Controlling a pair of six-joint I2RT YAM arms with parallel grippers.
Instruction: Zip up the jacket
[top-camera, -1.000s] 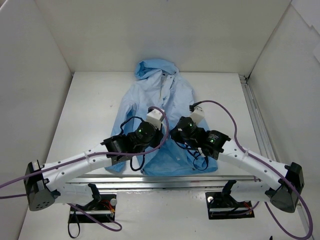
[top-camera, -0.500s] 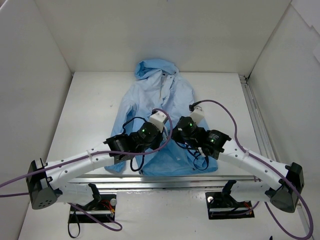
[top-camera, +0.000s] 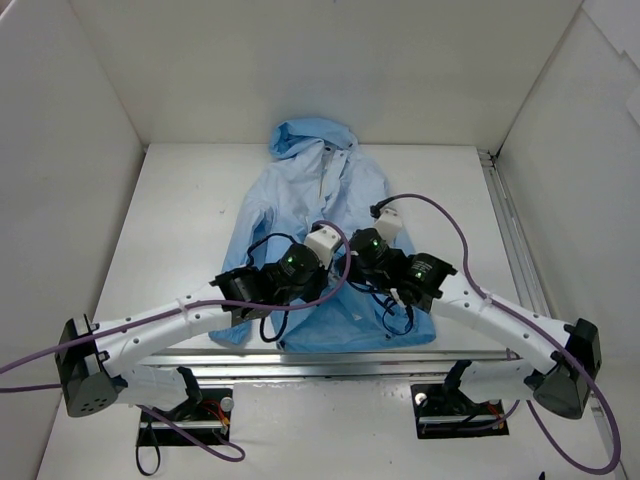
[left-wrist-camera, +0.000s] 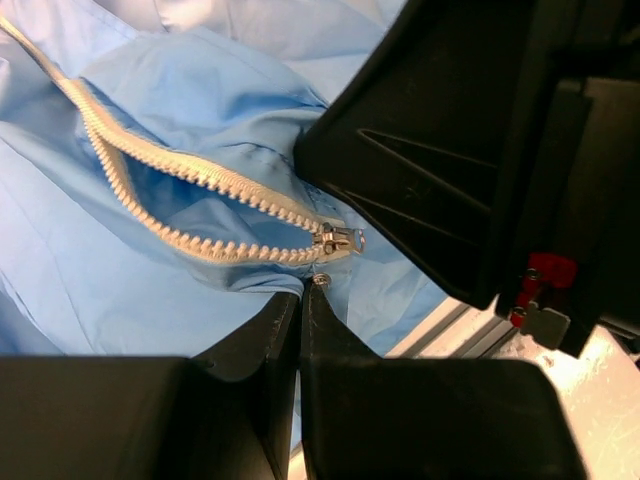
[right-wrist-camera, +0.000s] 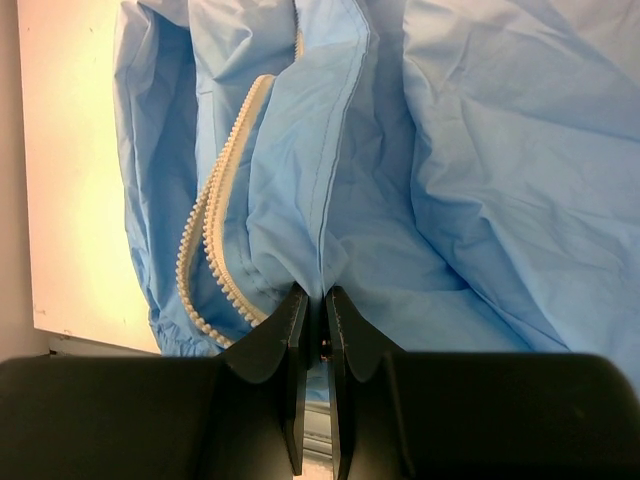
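Note:
The light-blue jacket (top-camera: 318, 185) lies flat on the table, hood at the far end. Both wrists meet over its lower front. In the left wrist view my left gripper (left-wrist-camera: 303, 292) is shut, with the small metal pull (left-wrist-camera: 322, 280) at its tips just below the zipper slider (left-wrist-camera: 338, 240). The white zipper teeth (left-wrist-camera: 215, 180) spread open in a V away from the slider. My right gripper (right-wrist-camera: 317, 296) is shut on a fold of jacket fabric (right-wrist-camera: 330, 230) beside the zipper strip (right-wrist-camera: 213, 212). The right arm's black body (left-wrist-camera: 450, 150) fills the left wrist view's right side.
A metal rail (top-camera: 300, 356) runs along the near table edge just under the jacket's hem, and another rail (top-camera: 510, 230) runs along the right side. White walls enclose the table on three sides. Purple cables (top-camera: 440, 215) loop over both arms.
The left wrist has shifted right and slightly nearer, closing on the right wrist. The right wrist has edged a little left and farther. Both grippers stay shut.

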